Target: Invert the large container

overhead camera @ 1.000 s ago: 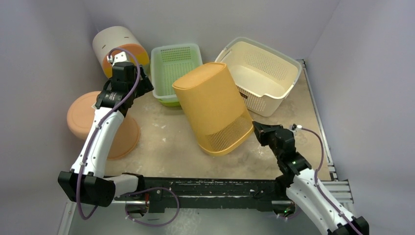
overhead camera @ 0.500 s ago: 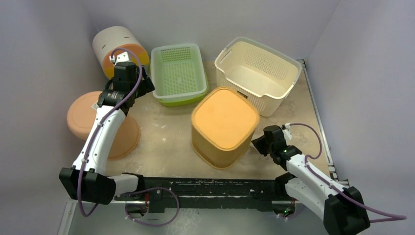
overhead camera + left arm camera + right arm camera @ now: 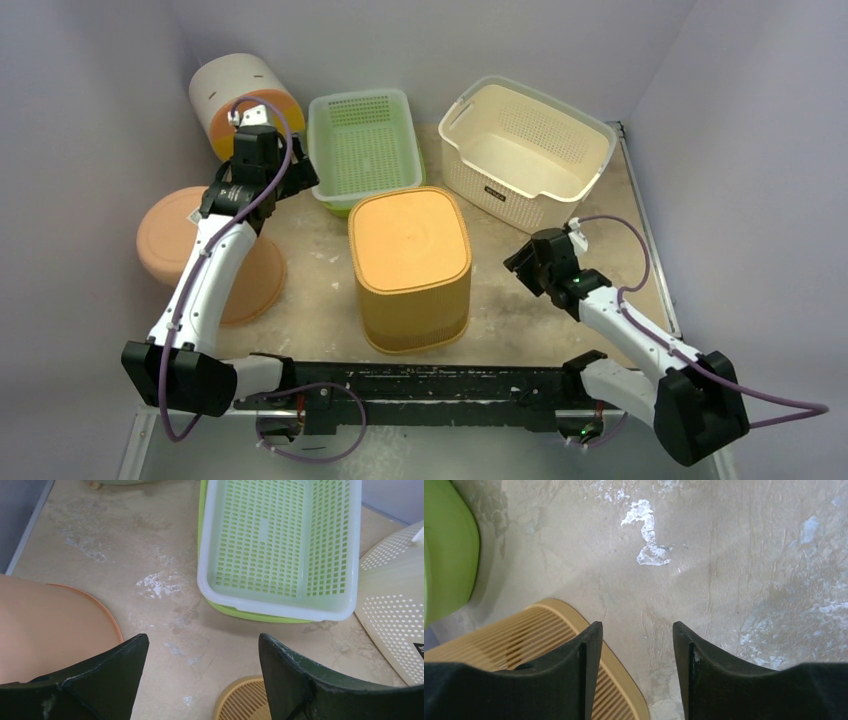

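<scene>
The left arm and right arm have glossy white shells on their long links, black joint housings and blocky black bases. A purple cable loops off each wrist and trails along the arm. The left pincer and right pincer carry broad matte-black fingers, scuffed pale at the edges.

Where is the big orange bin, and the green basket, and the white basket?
orange bin [image 3: 408, 238], top external view, on its flat upturned bottom.
green basket [image 3: 362, 150], top external view, on its bare holey floor.
white basket [image 3: 518, 160], top external view, on its bare inside floor.
</scene>
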